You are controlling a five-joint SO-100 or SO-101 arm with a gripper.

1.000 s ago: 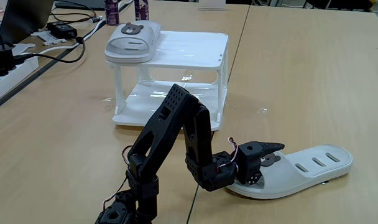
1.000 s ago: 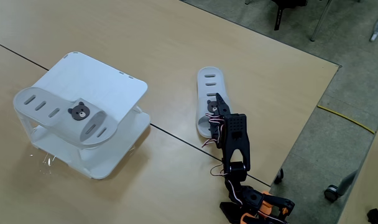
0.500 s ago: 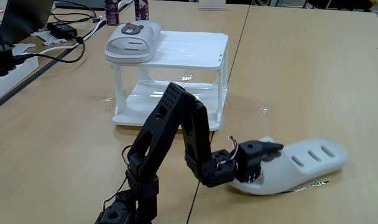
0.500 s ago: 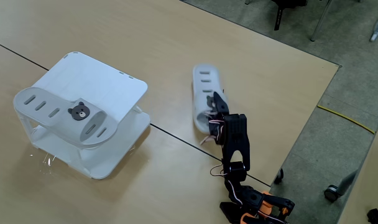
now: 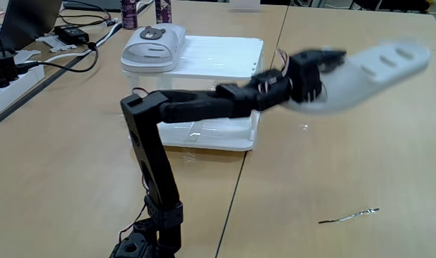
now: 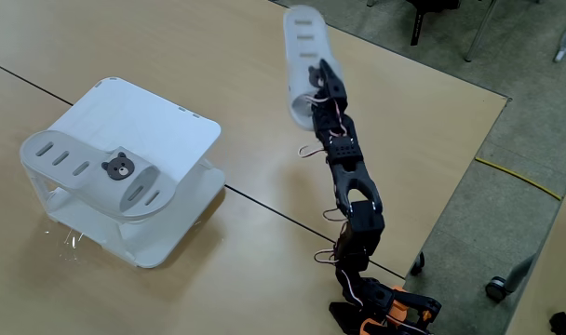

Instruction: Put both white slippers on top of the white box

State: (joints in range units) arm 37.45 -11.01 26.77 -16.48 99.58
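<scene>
One slipper (image 5: 152, 44) already lies on the white box (image 5: 218, 57). The fingers (image 5: 325, 63) are clamped on the second slipper (image 5: 379, 64) – held high above the worktop (image 5: 347, 158), right of the box. Judged next – swing it left over the bare flat top, lower, release.

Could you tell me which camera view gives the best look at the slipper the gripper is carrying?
The high fixed view: the carried slipper shows sharply, slots and bear badge visible, clamped in the gripper. The low fixed view shows it motion-blurred, raised above the table.
</scene>
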